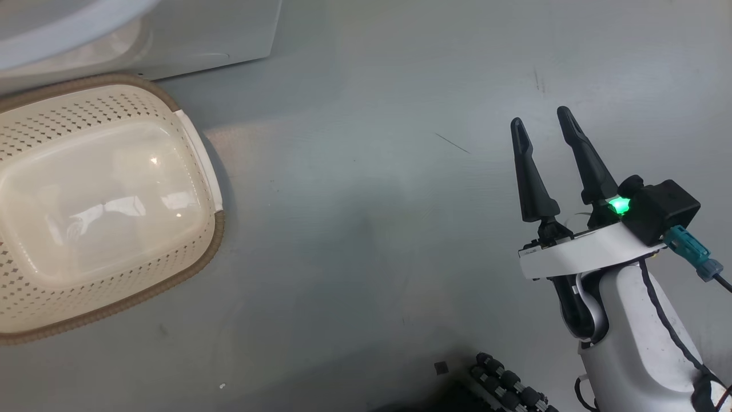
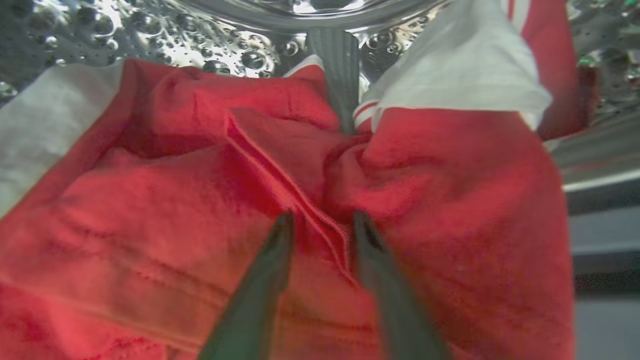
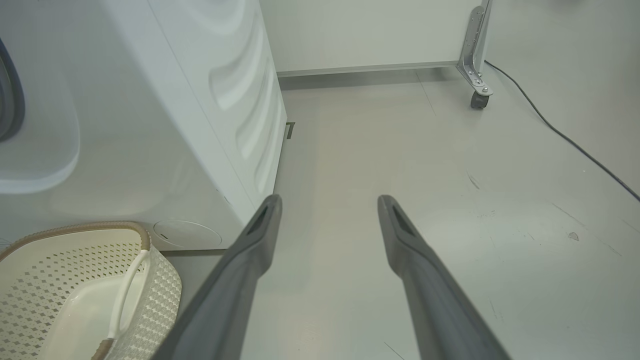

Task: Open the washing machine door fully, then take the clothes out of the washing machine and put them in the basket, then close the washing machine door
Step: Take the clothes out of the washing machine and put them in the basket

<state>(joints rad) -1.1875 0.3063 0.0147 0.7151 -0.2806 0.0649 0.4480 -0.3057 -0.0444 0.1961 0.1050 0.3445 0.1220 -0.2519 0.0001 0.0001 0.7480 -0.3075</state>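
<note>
Fold of red clothes (image 2: pixel 450 200) inside the left pincer (image 2: pixel 323 216) — right pincer (image 1: pixel 540 117) wide, empty

Note the bright red soft fabric clothes (image 2: pixel 200 210), trimmed in white stripes; the cream perforated plastic basket (image 1: pixel 57 114), rimmed in brown weave; the white box-shaped washing machine (image 3: pixel 150 125); its silver perforated steel drum (image 2: pixel 150 40).

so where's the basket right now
The basket sits on the floor at the left of the head view, just in front of the white washing machine and well left of the right hand.
</note>
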